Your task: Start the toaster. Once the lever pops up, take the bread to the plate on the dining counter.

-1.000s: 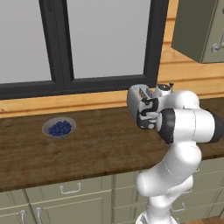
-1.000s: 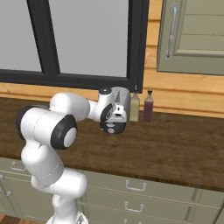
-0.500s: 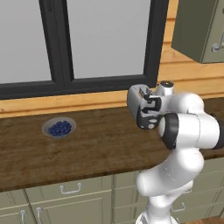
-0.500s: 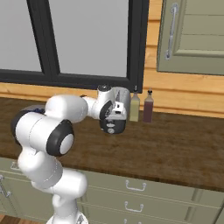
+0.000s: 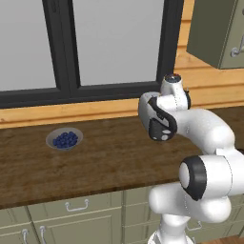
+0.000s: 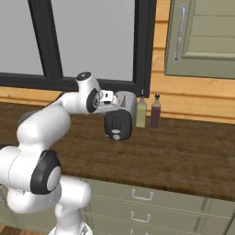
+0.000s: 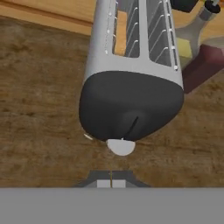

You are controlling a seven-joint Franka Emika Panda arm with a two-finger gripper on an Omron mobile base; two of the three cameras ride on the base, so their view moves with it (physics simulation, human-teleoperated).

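The toaster [image 7: 131, 83] stands on the wooden counter, with a silver slotted top and a dark rounded end. The bread [image 7: 121, 31], a tan-yellow slice, sits down in its left slot. The dark end carries a lever slit and a pale round knob [image 7: 121, 147]. My gripper [image 7: 110, 183] is shut, empty, fingertips together just short of that knob. From the right base view the toaster [image 6: 118, 121] is under my hand, its dark end towards the camera. In the left base view the toaster [image 5: 155, 119] is beside my wrist. The plate and the dining counter are out of view.
Two bottles stand right of the toaster against the wall, a yellowish one [image 6: 141, 112] and a dark red one [image 6: 155, 112]. A grey bowl of blue berries [image 5: 64, 139] sits far left on the counter. A window runs behind, and a wall cabinet [image 6: 202, 36] hangs at the upper right.
The fingers have closed the last small bit. My elbow has swung lower while the hand stays at the toaster's lever end. Toaster and bread have not moved.
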